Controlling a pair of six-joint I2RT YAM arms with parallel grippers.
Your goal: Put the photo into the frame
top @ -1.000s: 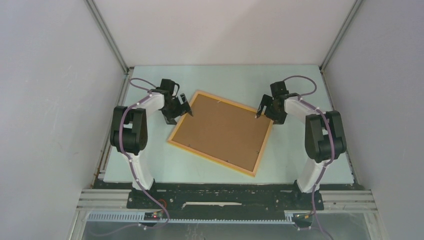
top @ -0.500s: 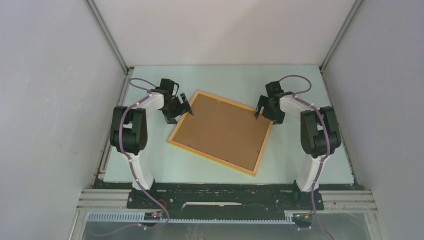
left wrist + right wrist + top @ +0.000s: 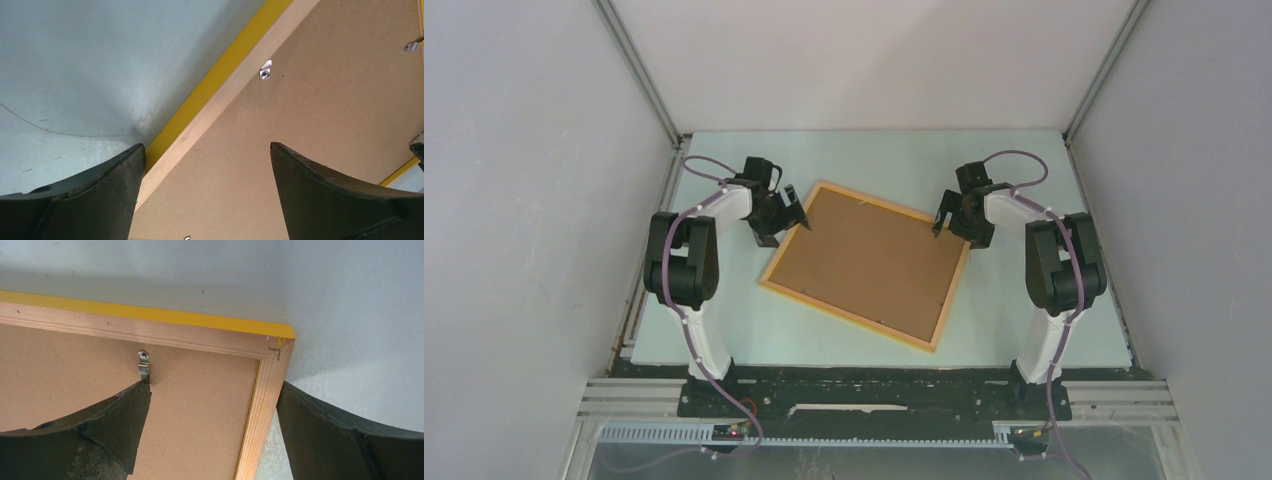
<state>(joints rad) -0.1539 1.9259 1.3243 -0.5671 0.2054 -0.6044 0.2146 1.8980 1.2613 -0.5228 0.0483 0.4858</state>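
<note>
The frame (image 3: 220,100) lay back-up and flat near the middle of the counter (image 3: 1024,320), turned askew so that one corner pointed toward the near edge and another toward the far edge; a brown backing sheet (image 3: 869,262) filled it from rail to rail; small metal clips (image 3: 265,71) sat along the inner edge of the rails, over the sheet. The left hand (image 3: 206,147) hung over the rail facing the counter's left edge, its fingers wide apart, one above the bare counter and the other above the sheet, clamped on nothing. The right hand (image 3: 214,385) stood at the frame's corner nearest the counter's right edge, its fingers likewise wide apart; one was above the sheet just below a clip, the other outside the rail above the counter. Whether either hand touched the wood could not be told.
</note>
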